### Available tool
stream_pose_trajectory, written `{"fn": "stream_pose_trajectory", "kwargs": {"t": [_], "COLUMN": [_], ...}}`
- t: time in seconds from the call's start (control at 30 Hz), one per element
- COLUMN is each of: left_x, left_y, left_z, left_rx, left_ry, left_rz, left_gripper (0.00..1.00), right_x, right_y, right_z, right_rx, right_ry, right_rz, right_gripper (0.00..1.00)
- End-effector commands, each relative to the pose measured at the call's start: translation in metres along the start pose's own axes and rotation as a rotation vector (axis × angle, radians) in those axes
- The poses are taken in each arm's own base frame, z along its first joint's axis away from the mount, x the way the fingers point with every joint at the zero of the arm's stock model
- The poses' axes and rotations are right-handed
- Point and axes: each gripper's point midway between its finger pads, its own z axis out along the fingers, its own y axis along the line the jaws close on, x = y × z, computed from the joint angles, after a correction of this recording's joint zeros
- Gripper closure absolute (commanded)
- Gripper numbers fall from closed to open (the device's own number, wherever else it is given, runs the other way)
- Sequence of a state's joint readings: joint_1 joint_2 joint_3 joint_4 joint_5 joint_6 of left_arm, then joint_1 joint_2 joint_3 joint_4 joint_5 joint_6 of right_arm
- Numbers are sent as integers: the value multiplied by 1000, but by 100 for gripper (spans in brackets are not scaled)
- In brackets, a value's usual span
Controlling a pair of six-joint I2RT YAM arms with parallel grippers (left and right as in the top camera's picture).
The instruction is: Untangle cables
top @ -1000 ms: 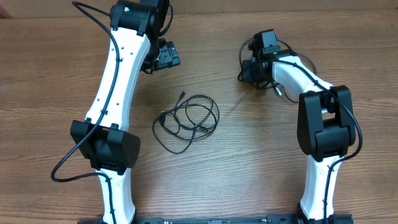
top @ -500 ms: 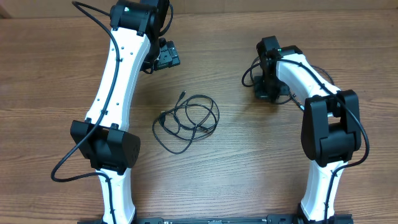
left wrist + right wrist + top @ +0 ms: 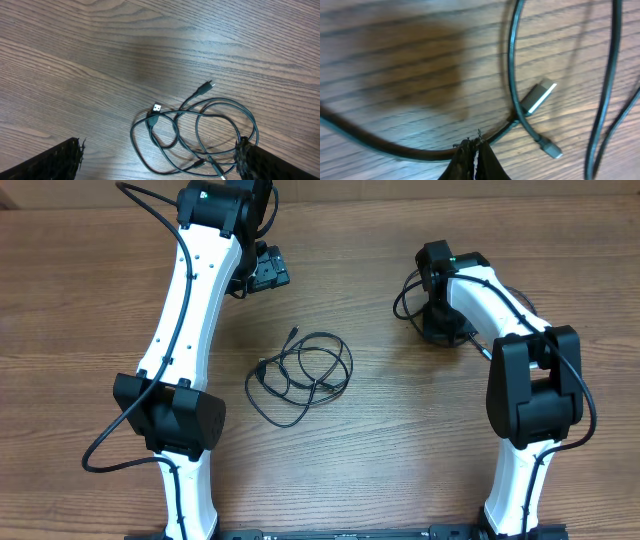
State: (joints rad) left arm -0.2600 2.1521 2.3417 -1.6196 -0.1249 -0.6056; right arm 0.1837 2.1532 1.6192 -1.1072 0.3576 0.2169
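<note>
A loose coil of thin black cables (image 3: pixel 300 375) lies mid-table, apart from both arms. My left gripper (image 3: pixel 267 273) hovers behind it, open wide. In the left wrist view the coil (image 3: pixel 200 135) lies between and beyond the fingers (image 3: pixel 65 160), with a silvery plug (image 3: pixel 156 107) at its left. My right gripper (image 3: pixel 441 332) points down at the table on the right. Its fingertips (image 3: pixel 476 145) are shut where a thin cable (image 3: pixel 395 147) runs into them. A silvery plug (image 3: pixel 540 96) and a small plug (image 3: pixel 551 148) lie just beyond.
The wooden table (image 3: pixel 80 300) carries both white arms. Thicker black robot wires (image 3: pixel 405 300) loop off the left arm (image 3: pixel 110 455) and beside the right wrist. More thin cord strands (image 3: pixel 605 100) run down the right of the right wrist view.
The right gripper has swung right and toward the front, still shut. The central coil and the left arm have not moved.
</note>
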Motion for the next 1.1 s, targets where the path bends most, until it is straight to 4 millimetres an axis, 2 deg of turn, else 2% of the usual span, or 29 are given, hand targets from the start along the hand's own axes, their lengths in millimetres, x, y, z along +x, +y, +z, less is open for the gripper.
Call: {"fn": "stream_pose_trajectory", "kwargs": {"t": [0.0,0.07,0.13,0.17,0.2,0.23,0.4,0.57,0.7,0.97,1.07], "left_x": [0,0,0,0,0,0,0,0,0,0,0], "left_y": [1,1,1,1,1,1,1,1,1,1,1], "left_z": [3,3,3,3,3,3,3,3,3,3,3], "left_rx": [-14,-14,-14,-14,-14,-14,-14,-14,-14,-15,-14], "left_ry": [-2,-2,-2,-2,-2,-2,0,0,0,0,0], "left_rz": [11,11,11,11,11,11,11,11,11,11,11], "left_gripper": [0,0,0,1,0,0,0,0,0,0,1], "right_x": [-10,-16,-23,-26,-30,-36,-55,-54,-51,-36,-32], "right_y": [9,22,39,48,55,62,77,91,90,95,90], "right_z": [-30,-41,-55,-62,-69,-74,-78,-62,-41,-15,-9], "right_rx": [-125,-219,-339,-397,-449,-496,-554,-538,-473,-452,-422], "right_ry": [-67,-97,-131,-146,-161,-183,-259,-240,-211,-142,-129], "right_rz": [50,50,40,39,38,37,33,15,16,5,6], "right_gripper": [92,80,53,35,25,22,22,25,38,59,67]}}
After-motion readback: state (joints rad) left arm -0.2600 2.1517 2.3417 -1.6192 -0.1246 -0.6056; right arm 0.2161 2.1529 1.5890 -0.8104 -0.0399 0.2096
